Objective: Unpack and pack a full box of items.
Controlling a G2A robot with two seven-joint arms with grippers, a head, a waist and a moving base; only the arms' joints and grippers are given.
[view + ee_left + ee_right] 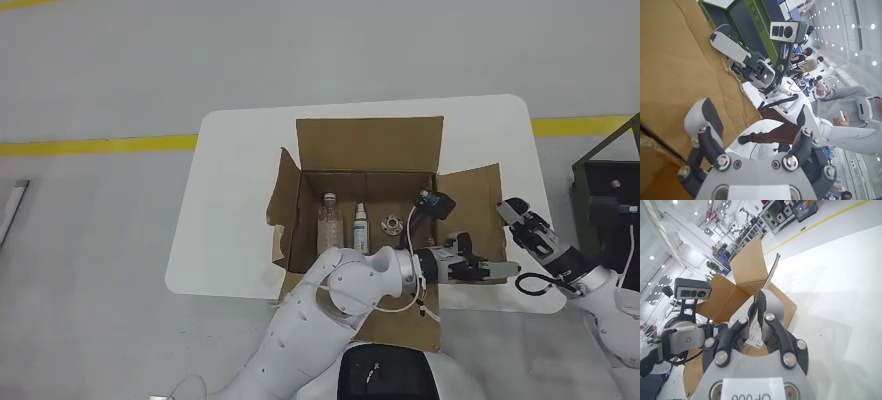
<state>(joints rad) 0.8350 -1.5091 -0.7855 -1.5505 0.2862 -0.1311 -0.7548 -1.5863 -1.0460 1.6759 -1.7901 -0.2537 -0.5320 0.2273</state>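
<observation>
An open cardboard box [370, 145] stands on the white table [230, 200]. Inside it lie a clear bottle [329, 222], a white spray bottle [360, 229] and a small round item [391, 222]. My right gripper [514, 211] is shut on the outer edge of the box's right flap [478, 205]; the corrugated edge [772, 270] runs in between its fingers [762, 302]. My left gripper [497, 269] hangs open over the near end of that flap [677, 66], fingers [705, 111] wide apart with nothing between them. The right gripper [726, 44] shows beyond it.
A dark green cart [606, 190] stands off the table's right side, close to the right arm. Bare tabletop lies left of the box and along the far edge. The other flaps stand open around the box.
</observation>
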